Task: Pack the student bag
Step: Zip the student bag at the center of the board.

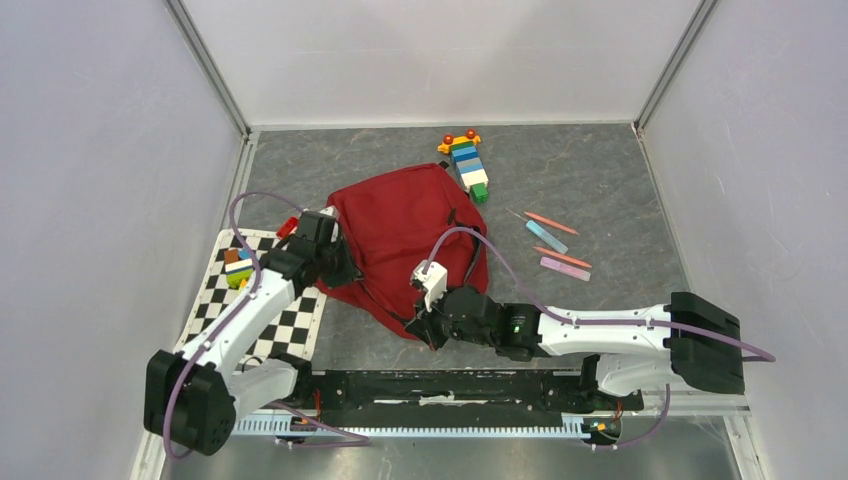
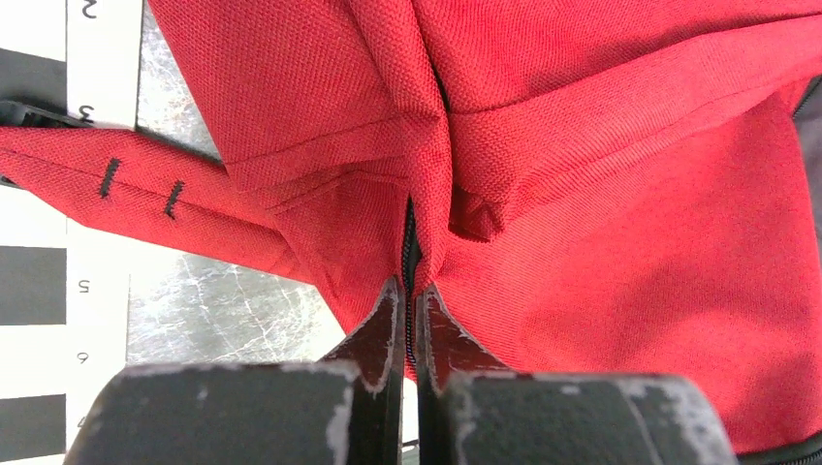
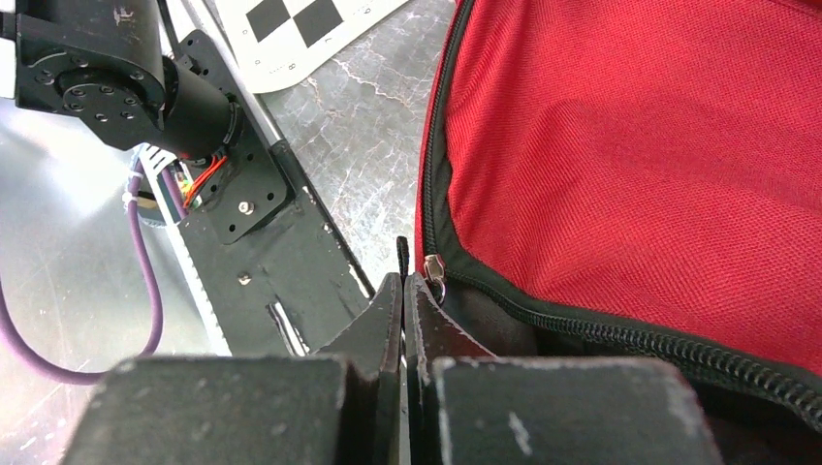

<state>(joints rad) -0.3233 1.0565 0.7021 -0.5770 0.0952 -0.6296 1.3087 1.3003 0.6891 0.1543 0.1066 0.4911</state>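
Left pincer [image 2: 409,291] clenched on student bag [image 1: 400,230] seam dead ahead; right pincer [image 3: 403,283] clenched on zipper pull [image 3: 401,254], track ran rightward.

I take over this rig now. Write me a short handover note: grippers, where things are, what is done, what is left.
Left gripper: shut on a fold of the student bag, at its left side.
Right gripper: shut on the bag's zipper pull, beside the zipper slider.
Things: block toy beyond the bag, stationery to its right, blocks on the checkerboard.
Done: both grips on the bag.
Left: everything lies outside; open the bag, pack it.
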